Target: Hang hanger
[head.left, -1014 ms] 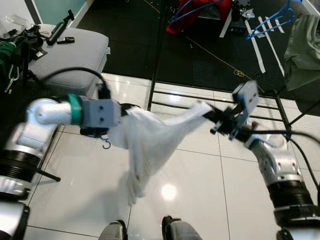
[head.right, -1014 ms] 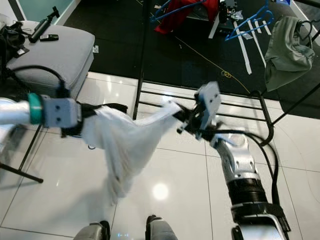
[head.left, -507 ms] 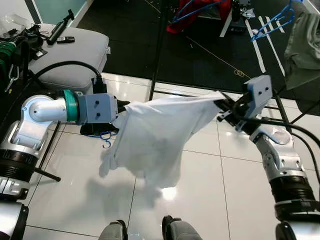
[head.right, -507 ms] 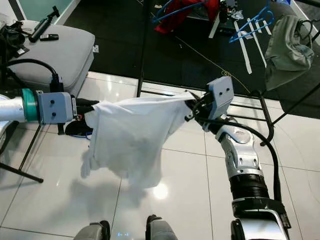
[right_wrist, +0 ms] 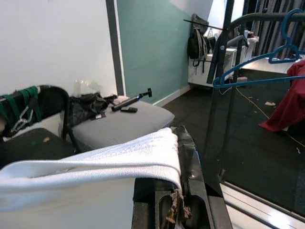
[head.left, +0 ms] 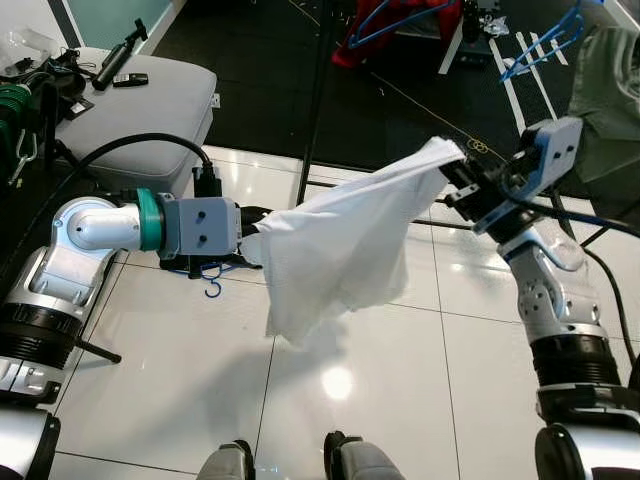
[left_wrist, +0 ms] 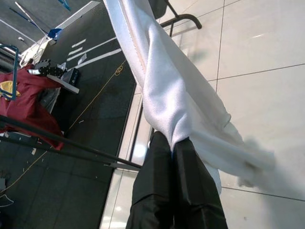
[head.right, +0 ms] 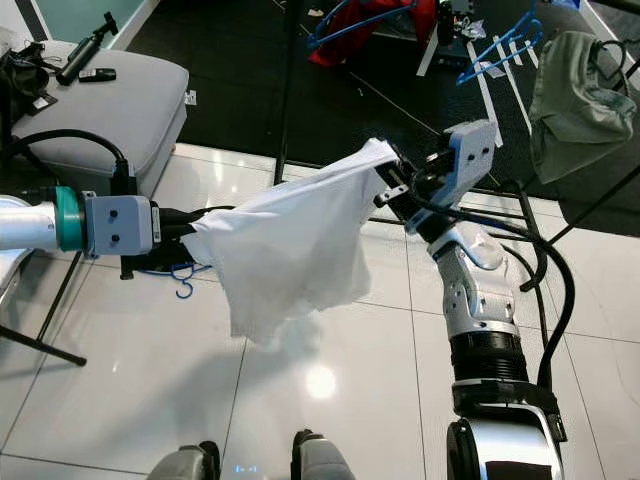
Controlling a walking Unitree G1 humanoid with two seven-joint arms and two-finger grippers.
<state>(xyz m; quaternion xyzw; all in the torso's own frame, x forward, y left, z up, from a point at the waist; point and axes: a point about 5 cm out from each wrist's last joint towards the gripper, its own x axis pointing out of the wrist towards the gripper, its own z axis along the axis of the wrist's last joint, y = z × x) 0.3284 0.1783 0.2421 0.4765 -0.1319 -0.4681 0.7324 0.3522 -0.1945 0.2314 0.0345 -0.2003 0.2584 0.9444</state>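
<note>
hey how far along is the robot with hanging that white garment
Done: the white garment is off the floor, stretched between the left gripper and right gripper, both pinching its edge. In hand: holding it spread. Left: it isn't on a hanger yet; a blue hanger lies on the floor below.

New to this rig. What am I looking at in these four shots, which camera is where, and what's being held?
This is a humanoid robot with two silver arms, each ending in a gripper with two black fingers. The two wide pictures come from a stereo camera on its head, looking down; its feet show at the bottom edge. The other two come from cameras on each wrist, looking along the fingers.

The left gripper and the right gripper each pinch one end of a white cloth garment, stretched between them above the glossy white tiled floor. A blue hanger hook lies on the floor under the left arm. Beyond are a black metal rack, a grey cushioned seat and a red garment on a blue hanger.
</note>
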